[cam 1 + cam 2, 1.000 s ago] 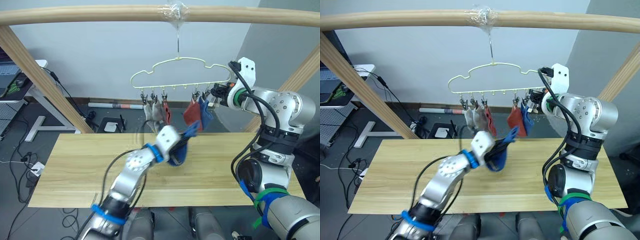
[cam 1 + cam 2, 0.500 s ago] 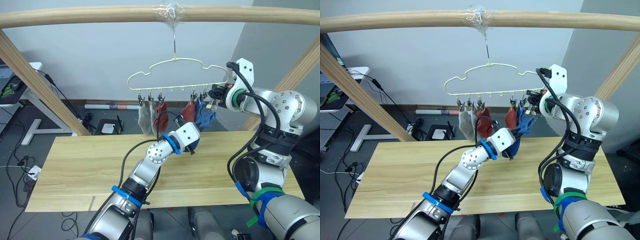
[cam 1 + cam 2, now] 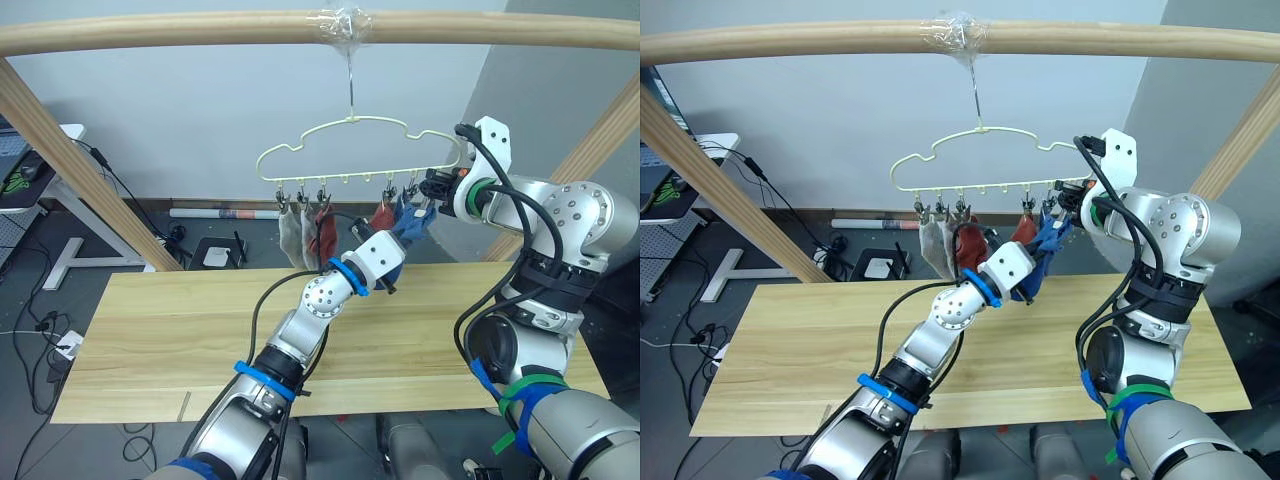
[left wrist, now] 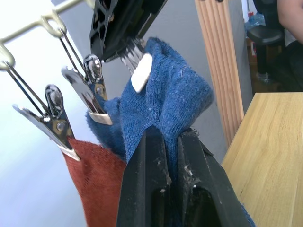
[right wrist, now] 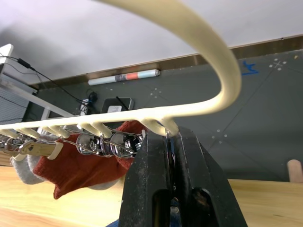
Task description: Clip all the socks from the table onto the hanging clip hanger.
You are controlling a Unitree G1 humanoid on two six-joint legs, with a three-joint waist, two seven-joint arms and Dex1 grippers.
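Blue sock (image 4: 177,101) is pinched in the left gripper (image 4: 170,142), jaws clenched on the knit, and it is lifted up off the counter (image 3: 180,330) to the right-hand end of the hanger (image 3: 350,140). Key relation: the sock's top edge lies in the mouth of the outermost clip (image 4: 135,59), which the right gripper (image 5: 170,142) is clamped on at the hanger's right tip, so the sock comes up from below-left and the clip sits above-right of the left gripper. Sock's long axis hangs roughly vertical, folded over the fingers. Left arm carries the sock, right arm is nearer the clip and looks to be working it. Other socks hang on clips: two grey (image 3: 292,232) at the left end, a red one (image 3: 322,232) next to them, another red (image 4: 94,179) and another blue (image 4: 106,137) just beside the held sock. Counter shows no socks lying on it, so this seems the last one. Next move likely needs the right gripper opened so the clip bites, then the left gripper opened to let go of the sock.
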